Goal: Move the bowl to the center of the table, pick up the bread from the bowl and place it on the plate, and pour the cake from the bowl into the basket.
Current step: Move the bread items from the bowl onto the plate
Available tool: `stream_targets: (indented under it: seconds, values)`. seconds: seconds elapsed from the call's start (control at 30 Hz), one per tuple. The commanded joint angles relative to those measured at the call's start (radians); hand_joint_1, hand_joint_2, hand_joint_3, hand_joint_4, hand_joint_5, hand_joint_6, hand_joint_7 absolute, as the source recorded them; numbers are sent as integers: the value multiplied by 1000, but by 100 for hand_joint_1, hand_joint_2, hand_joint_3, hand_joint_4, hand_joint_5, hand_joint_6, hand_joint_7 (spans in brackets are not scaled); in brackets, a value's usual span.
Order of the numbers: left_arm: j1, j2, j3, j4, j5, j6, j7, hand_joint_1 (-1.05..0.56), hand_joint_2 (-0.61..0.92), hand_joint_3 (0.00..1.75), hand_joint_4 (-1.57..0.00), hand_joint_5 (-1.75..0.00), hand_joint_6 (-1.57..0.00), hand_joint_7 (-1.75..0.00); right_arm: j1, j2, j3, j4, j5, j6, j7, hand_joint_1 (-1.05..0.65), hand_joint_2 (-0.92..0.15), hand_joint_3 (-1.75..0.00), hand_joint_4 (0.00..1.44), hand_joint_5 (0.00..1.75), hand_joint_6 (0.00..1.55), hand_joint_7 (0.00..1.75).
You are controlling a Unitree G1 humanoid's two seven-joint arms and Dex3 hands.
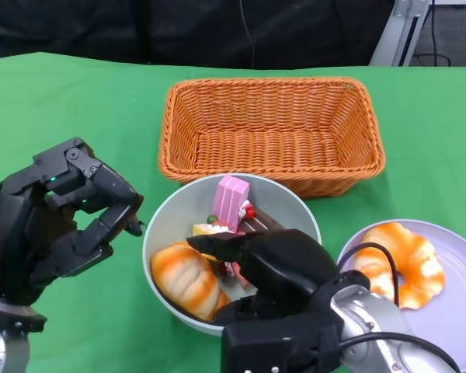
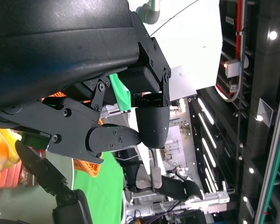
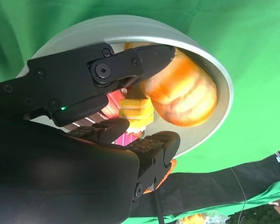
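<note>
My right hand (image 1: 268, 260) sits low over the bowl (image 1: 165, 225), reaching in from the near edge of the table (image 1: 54, 101); fingers (image 3: 151, 58) part-open, one lying along the top of the bread (image 1: 188, 281), another curled under toward the cake pieces; can't yet call it a hold, more a bracket round the loaf than a clamp; nothing lifted clear as far as I can judge. Why there: the bread's the next thing to come out, and it lies in the near-left of the bowl, so I come over the near rim, not across the cake.

Cake (image 1: 231, 203) stands upright in the bowl's far half, pink slab w/ a red bit beside it, a yellow piece between it and the bread; I reckon it's left in on purpose, since it gets poured out, not picked.

Bowl itself is about mid-table, just in front of the basket (image 1: 272, 132), nearly touching its near wall; handy for the tip-out later. Plate (image 1: 458, 311) is at the near right edge, close beside the bowl, already carrying a ring-shaped pastry (image 1: 400, 260); short carry for the bread.

Left hand (image 1: 66, 214) hangs just left of the bowl, fingers curled in toward each other, holding nothing; not touching the rim as far as I can see; prob. there to steady the bowl if it slides.
</note>
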Motion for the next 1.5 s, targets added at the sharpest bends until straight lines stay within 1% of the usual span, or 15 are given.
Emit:
stream_targets:
  seconds: [0.03, 0.23, 0.3, 0.43, 0.53, 0.73, 0.87, 0.97, 1.1, 1.23, 1.33, 1.43, 1.5]
  values:
    - [11, 3, -2, -21, -5, 3, 16, -19, 91, 36, -74, -163, -78, -121, -32, -2, 29, 21, -40, 17, 7, -90, -92, -11, 32, 0, 21, 0]
    - [12, 3, -6, -24, -16, 5, 7, -17, 92, 37, -74, -162, -77, -120, -51, -1, 61, 23, -79, 49, 40, -91, -92, -14, 25, 0, 13, 0]
    - [14, 2, -7, -30, -16, 8, 10, -18, 92, 36, -74, -162, -77, -119, -54, 5, 67, 27, -83, 54, 38, -91, -92, -14, 25, 0, 14, 1]
    - [14, 2, -8, -32, -13, 6, 12, -18, 92, 36, -74, -163, -78, -119, -79, 1, 86, 43, -90, 56, 77, -89, -92, -15, 23, 0, 14, 1]
    - [13, 0, -9, -31, -23, 7, 7, -19, 92, 35, -73, -163, -78, -118, -94, 1, 93, 61, -90, 59, 93, -89, -92, -15, 24, 1, 16, 2]
    - [14, 1, -9, -33, -15, 4, 14, -21, 92, 32, -74, -162, -79, -116, -126, 6, 93, 94, -67, 47, 127, -80, -92, -10, 33, 4, 30, 4]
    - [15, -1, -10, -36, -13, 4, 18, -21, 92, 33, -74, -161, -79, -115, -137, 17, 96, 133, -60, 34, 107, -78, -92, -6, 40, 6, 35, 3]
    - [15, -2, -10, -36, -11, 3, 18, -20, 92, 33, -74, -162, -79, -115, -142, 21, 97, 154, -55, 25, 97, -76, -92, -6, 43, 7, 37, 3]
    - [16, -3, -10, -33, -1, -3, 21, -18, 92, 35, -73, -162, -79, -116, -146, 25, 96, 191, -49, 0, 57, -72, -92, -5, 53, 9, 47, 4]
    - [16, -4, -9, -32, -2, -3, 19, -17, 92, 36, -73, -162, -79, -117, -147, 31, 96, 212, -34, -19, 32, -71, -92, -5, 56, 9, 51, 4]
    - [16, -3, -8, -31, -2, -5, 16, -18, 92, 36, -73, -162, -78, -118, -145, 43, 92, 242, -7, -48, 6, -66, -91, -2, 62, 9, 59, 4]
    - [15, -5, -7, -29, -1, -7, 17, -18, 92, 36, -73, -163, -78, -119, -151, 55, 97, 256, -1, -43, 6, -64, -92, -2, 66, 11, 62, 3]
    - [14, -5, -6, -28, -4, -7, 15, -18, 92, 36, -72, -163, -78, -119, -159, 60, 101, 268, -2, -46, 3, -63, -92, -5, 67, 11, 63, 3]
